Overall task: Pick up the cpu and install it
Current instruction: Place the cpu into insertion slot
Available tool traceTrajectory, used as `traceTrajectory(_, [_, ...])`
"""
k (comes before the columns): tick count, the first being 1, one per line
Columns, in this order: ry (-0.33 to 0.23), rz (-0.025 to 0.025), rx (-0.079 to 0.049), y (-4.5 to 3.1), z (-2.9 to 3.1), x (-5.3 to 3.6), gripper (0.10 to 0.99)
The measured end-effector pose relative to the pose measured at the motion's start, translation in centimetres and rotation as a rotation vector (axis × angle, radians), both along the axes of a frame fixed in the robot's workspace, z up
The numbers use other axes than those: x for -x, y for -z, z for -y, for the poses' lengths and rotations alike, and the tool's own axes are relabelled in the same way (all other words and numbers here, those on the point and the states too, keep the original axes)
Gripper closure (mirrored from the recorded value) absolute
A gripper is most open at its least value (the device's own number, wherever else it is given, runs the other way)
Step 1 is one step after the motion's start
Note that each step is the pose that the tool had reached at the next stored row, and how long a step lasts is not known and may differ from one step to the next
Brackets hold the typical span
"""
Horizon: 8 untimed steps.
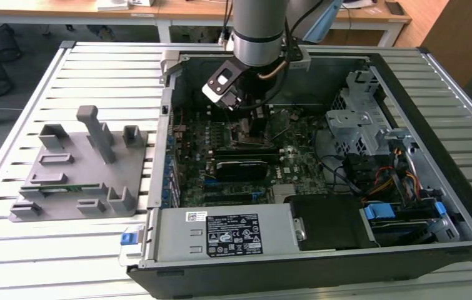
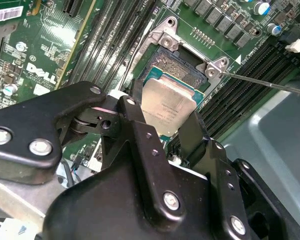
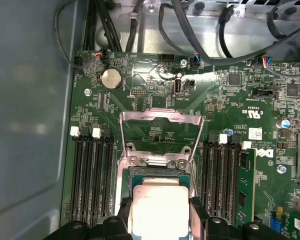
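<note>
The cpu [image 2: 169, 106] is a flat square chip with a silvery top and a thin green edge. My gripper [image 2: 162, 114] is shut on it, one black finger on each of two opposite sides. It hangs over the open socket [image 2: 182, 62], whose dark pin field shows just beyond the chip's far edge. I cannot tell whether the chip touches the socket. In the first wrist view the cpu [image 3: 159, 210] sits between my fingertips [image 3: 123, 216], over the socket frame [image 3: 157, 172]. In the exterior view my gripper [image 1: 248, 115] reaches down into the computer case over the motherboard [image 1: 294, 162].
The socket's load plate [image 3: 160, 117] is swung open and its thin lever [image 2: 265, 82] sticks out sideways. Memory slots [image 3: 92, 180] flank the socket. A black block [image 1: 240, 164], cables [image 1: 377, 181] and a power supply [image 1: 219, 234] fill the case. A grey parts fixture [image 1: 77, 169] lies at the exterior view's left.
</note>
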<state>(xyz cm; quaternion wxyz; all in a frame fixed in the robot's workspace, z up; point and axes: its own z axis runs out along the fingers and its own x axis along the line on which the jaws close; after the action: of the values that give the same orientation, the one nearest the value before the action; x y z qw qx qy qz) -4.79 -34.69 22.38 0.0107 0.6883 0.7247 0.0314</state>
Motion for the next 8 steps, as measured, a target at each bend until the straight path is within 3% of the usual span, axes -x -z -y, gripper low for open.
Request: traceTrajectory(8, [0.000, -0.0001, 0.000, 0.78, -0.13, 0.08, 0.549])
